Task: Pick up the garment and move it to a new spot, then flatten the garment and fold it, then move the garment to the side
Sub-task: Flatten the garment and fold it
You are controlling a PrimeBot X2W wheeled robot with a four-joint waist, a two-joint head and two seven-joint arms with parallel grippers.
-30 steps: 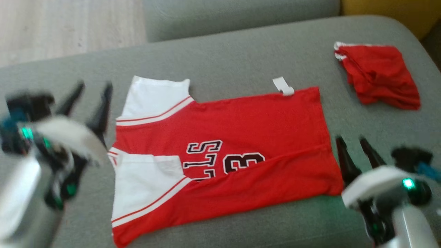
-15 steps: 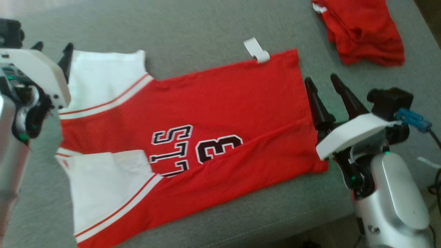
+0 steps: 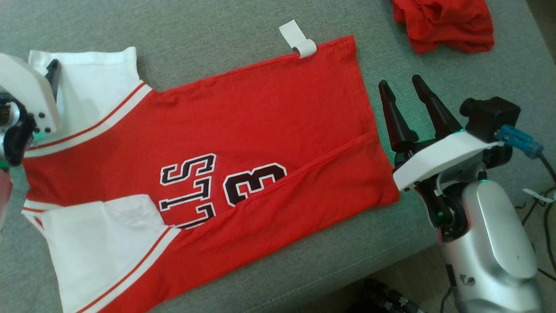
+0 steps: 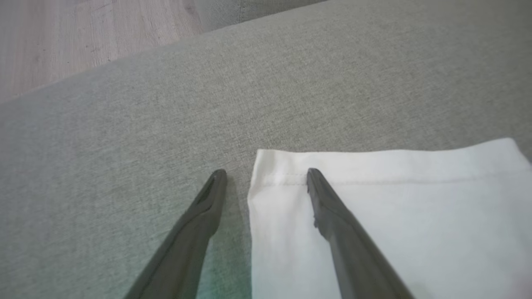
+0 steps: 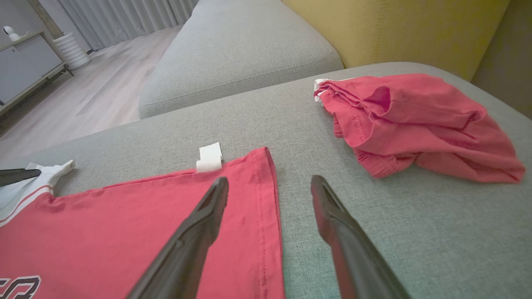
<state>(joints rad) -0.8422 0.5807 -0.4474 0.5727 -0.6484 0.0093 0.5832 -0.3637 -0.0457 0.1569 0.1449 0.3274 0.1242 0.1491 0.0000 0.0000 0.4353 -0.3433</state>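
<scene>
Sofa cushion (image 3: 217,26), red jersey (image 3: 260,108) flat, wide-open left tool (image 4: 266,172) astride its sleeve (image 4: 395,207) edge, wide-open right tool (image 3: 399,80) by its hem (image 3: 367,108).

Grey sofa seat (image 3: 217,26) with crumpled red cloth (image 3: 443,21) lying on its far right corner. Second grey cushion (image 5: 241,54) and yellow backrest (image 5: 395,29) behind. Pale wood floor (image 5: 95,99), grey curtains (image 5: 124,16), low cabinet (image 5: 25,66) beyond.

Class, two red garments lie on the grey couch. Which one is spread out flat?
The numbered jersey with white sleeves; the plain red garment lies bunched up.
</scene>
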